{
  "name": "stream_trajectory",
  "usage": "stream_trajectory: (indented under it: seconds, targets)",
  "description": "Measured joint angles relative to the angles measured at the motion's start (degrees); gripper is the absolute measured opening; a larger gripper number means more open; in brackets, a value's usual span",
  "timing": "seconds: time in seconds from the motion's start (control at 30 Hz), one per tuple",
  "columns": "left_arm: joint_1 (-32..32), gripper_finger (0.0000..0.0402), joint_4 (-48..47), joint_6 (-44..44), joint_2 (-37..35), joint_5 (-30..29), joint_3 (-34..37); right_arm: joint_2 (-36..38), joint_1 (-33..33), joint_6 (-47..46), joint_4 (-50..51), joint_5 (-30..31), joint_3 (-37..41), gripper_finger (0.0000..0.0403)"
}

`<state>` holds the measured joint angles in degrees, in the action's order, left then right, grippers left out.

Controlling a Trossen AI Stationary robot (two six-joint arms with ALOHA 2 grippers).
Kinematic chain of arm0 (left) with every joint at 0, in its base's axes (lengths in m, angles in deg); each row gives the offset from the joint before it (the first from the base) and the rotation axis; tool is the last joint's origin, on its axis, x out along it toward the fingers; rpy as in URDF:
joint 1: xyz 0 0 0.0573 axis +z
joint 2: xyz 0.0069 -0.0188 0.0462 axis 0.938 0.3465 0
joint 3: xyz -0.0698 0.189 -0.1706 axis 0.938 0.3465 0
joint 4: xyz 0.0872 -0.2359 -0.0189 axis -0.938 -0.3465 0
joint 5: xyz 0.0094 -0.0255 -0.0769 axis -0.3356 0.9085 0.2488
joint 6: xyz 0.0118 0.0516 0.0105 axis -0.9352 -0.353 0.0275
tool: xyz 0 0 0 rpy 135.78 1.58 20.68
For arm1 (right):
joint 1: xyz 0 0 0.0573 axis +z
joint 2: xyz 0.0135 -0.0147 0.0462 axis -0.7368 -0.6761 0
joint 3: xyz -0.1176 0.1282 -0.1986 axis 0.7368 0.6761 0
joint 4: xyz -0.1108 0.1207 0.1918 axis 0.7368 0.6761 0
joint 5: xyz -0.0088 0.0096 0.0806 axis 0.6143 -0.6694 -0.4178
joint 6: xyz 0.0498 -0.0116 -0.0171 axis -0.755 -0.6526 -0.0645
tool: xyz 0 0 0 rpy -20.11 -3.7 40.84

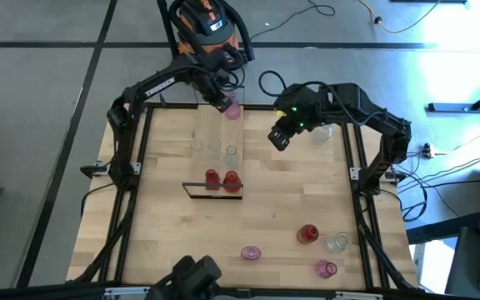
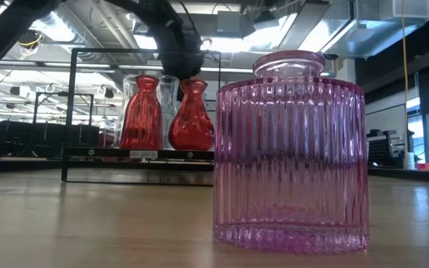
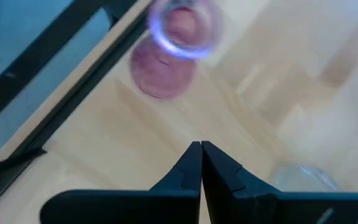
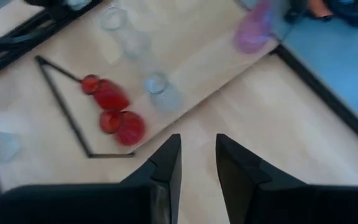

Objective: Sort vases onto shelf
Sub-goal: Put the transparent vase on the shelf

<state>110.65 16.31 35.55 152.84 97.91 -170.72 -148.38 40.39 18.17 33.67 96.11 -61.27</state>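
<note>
Standing at the far end of the shelf [image 1: 216, 150], a pink vase [image 1: 232, 109] was seen just beside the left hand [image 1: 222, 103], whose fingers were pressed fully together and held nothing. Two red vases [image 1: 221, 179] were placed side by side at the shelf's near end, by the thin black frame [image 1: 213, 191], with clear vases [image 1: 231, 155] set between them and the pink one. The right hand [image 1: 278, 138] was held above the bare counter [image 1: 290, 192] to the right of the shelf, its fingers parted slightly with nothing between them. Another clear vase [image 1: 322, 132] was seen beside the right arm. Toward the counter's near edge, well apart from the shelf, a red vase [image 1: 307, 234], a clear one [image 1: 337, 242] and two pink ones [image 1: 251, 252] [image 1: 325, 268] were left. One ribbed pink vase [image 2: 290, 152] was shown upright, close to the low camera.
</note>
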Motion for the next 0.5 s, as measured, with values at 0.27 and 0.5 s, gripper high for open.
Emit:
stream_trajectory:
  seconds: [0.27,0.5]
  targets:
    - [-3.1,0.0,-1.6,-2.4,-12.8,5.2,-0.1,1.8,-1.5,-3.2,4.1,15.6,8.8,0.0083]
    - [-7.0,0.0,-2.3,-0.7,-24.9,5.6,-0.1,12.1,-5.6,-6.8,-12.1,10.5,35.1,0.0083]
